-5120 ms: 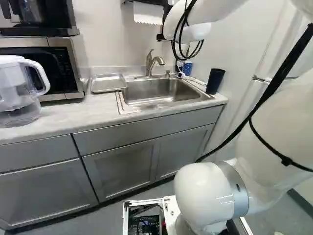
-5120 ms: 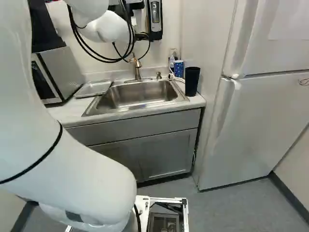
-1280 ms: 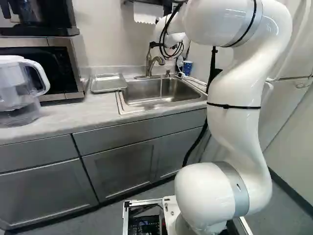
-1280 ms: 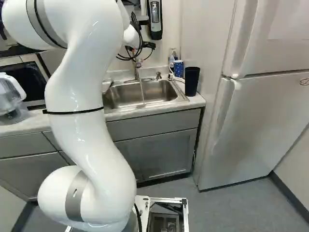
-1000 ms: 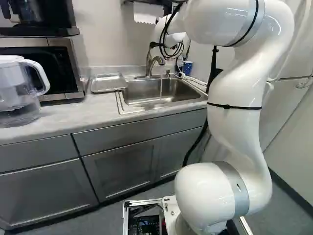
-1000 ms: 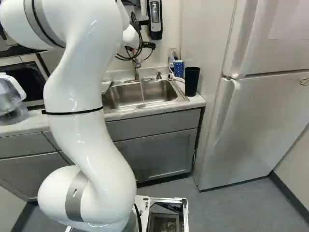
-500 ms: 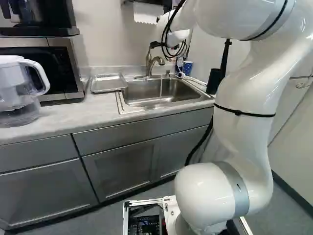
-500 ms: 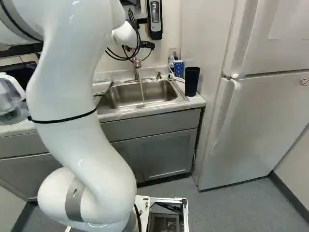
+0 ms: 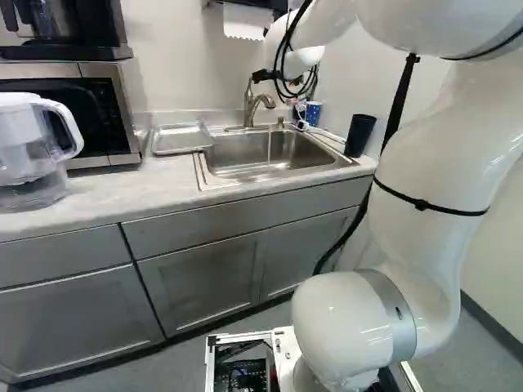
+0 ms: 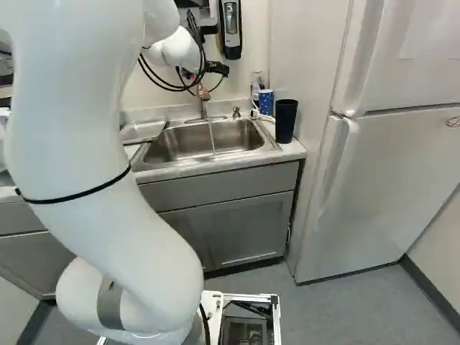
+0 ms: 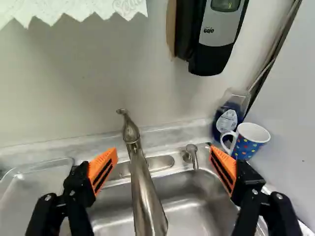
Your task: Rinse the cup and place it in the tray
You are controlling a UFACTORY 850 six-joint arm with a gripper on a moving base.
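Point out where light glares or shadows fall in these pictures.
Wrist view: bright glints in the steel sink; soft shadow on the wall below the paper towel. Left base view: small highlights on the glossy white arm. Right base view: pale sheen on the fridge.

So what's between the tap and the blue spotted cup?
In the wrist view, a small metal spout on the back rim of the sink; an orange pad of the end effector also shows across that stretch.

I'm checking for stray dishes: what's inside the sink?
A thin stream of water falls into the sink; no dish shows. The near inner wall, covered by the front rim, cannot be seen.
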